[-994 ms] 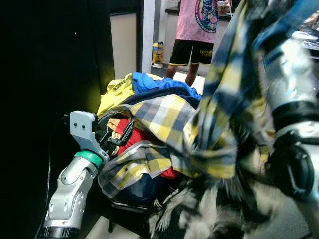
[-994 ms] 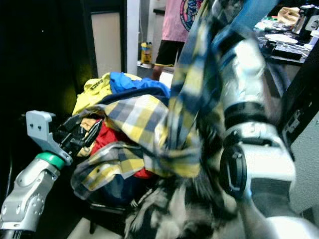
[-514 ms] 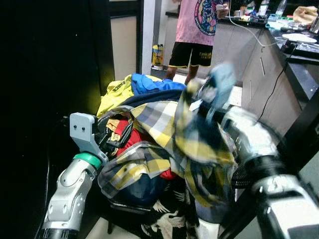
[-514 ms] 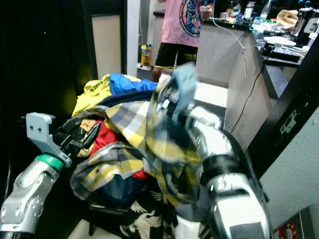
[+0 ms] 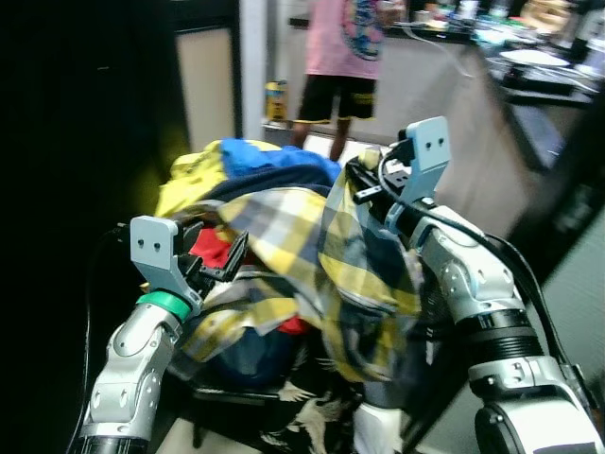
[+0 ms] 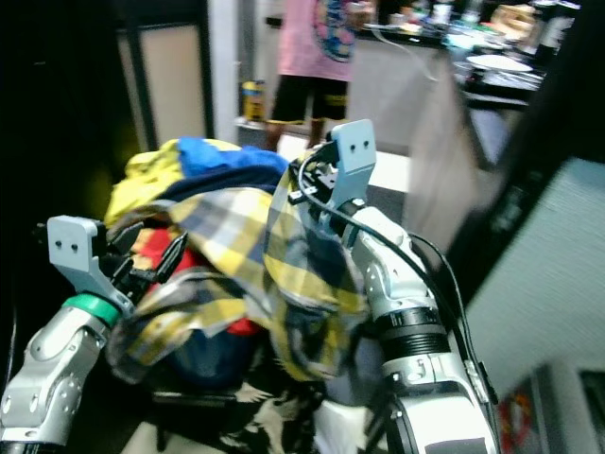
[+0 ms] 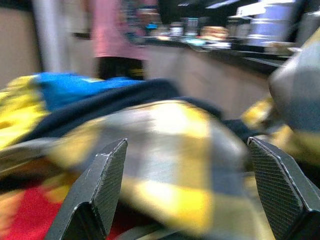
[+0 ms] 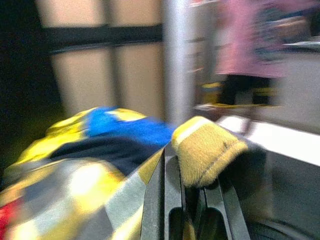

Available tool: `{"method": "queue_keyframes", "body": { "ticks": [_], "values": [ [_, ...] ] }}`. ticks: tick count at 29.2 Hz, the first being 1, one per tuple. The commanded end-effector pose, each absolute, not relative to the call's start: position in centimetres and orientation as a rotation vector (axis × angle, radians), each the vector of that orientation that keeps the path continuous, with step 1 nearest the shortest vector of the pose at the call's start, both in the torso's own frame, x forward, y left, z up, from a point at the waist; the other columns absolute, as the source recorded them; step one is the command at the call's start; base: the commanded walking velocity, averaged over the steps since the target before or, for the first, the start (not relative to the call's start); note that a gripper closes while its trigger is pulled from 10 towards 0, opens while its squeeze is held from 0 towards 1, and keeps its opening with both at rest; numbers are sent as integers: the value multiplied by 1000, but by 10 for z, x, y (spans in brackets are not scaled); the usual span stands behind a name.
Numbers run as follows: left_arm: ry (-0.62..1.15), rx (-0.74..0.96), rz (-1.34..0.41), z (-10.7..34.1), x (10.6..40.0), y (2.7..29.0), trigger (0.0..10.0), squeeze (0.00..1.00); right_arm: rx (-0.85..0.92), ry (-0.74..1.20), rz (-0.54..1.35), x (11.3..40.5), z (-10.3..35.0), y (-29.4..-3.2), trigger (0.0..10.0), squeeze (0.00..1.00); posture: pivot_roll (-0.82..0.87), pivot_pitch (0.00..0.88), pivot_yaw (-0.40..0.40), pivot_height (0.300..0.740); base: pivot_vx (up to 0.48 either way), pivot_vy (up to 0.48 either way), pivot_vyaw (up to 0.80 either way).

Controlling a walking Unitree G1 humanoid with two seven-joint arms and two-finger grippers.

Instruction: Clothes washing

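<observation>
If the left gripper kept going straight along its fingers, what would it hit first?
Most likely the yellow plaid shirt: the left gripper, fingers open, faces that fabric on the laundry pile. The blur makes depth unclear.

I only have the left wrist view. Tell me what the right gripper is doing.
Observer: The right gripper is shut on a fold of the plaid shirt, at the top of the clothes pile.
Operator: Give me the shirt's position.
Observer: It drapes down from the right gripper onto the pile.
Operator: Report anyone nearby.
Observer: A person in a pink shirt stands behind the pile.
</observation>
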State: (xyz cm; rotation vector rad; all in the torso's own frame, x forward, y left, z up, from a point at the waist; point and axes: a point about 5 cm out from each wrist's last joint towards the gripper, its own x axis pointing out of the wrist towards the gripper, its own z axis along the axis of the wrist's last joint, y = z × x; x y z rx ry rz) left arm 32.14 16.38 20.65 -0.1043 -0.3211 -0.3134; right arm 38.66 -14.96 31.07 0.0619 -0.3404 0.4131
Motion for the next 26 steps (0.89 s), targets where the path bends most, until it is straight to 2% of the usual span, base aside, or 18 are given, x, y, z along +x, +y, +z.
{"method": "queue_keyframes", "body": {
  "ticks": [1, 11, 26],
  "values": [
    [-324, -103, -316, 206, 320, 163, 10000, 0, 84, -418, 401, 383, 333, -151, 10000, 0, -30, 11, -5, 740, 0, 0, -800],
    [-331, -97, -302, 208, 318, 163, 10000, 0, 178, -503, 241, 384, 358, -177, 10000, 0, -22, 0, -17, 740, 0, 0, -800],
    [-338, -92, -293, 210, 319, 164, 10000, 0, 203, -532, 178, 386, 367, -186, 10000, 0, -14, 0, -20, 740, 0, 0, -800]
  ]
}}
